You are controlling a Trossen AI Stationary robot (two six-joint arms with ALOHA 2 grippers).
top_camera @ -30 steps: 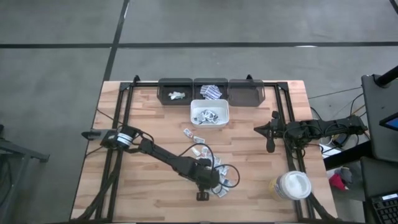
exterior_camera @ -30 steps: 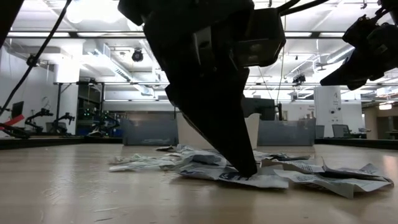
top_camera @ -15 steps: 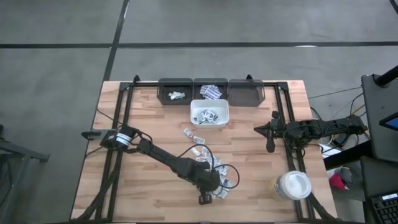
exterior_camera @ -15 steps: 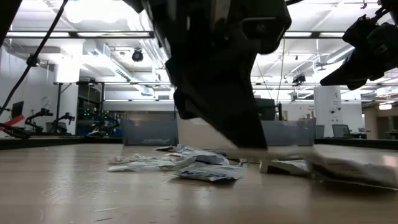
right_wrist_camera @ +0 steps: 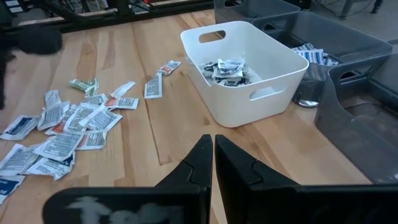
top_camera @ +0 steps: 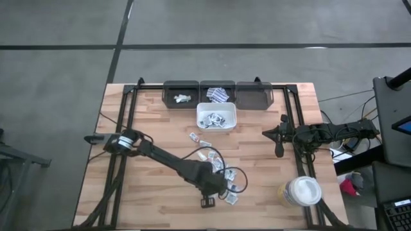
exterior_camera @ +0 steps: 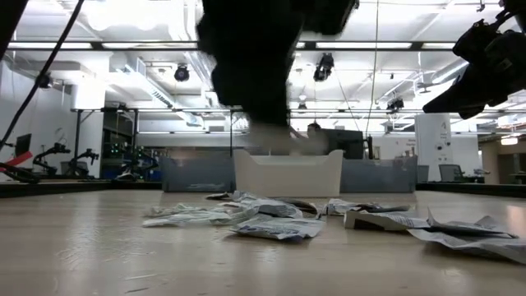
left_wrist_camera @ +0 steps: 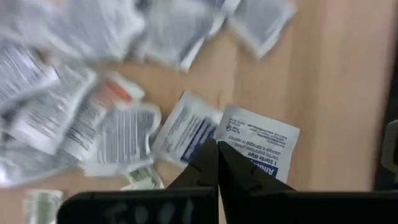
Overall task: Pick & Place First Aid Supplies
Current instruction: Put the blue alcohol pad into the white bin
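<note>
Left gripper (left_wrist_camera: 217,163) risen off the sachets (top_camera: 221,174) near the white bin (top_camera: 216,117), pinched on one sachet (left_wrist_camera: 258,140); carry level; right gripper (right_wrist_camera: 213,155) shut, empty.

The pale wooden plank surface (top_camera: 160,109) carries a white bin (top_camera: 216,117) near its far middle, and directly behind that bin three dark bins (top_camera: 218,93) stand in a row along the far edge. In front of the white bin, toward the near edge, many small sachets (top_camera: 221,174) lie scattered flat on the wood, with a few strays (top_camera: 200,139) closer to the bin. Well off to the bin's near right sits a white round lidded tub (top_camera: 302,190).
</note>
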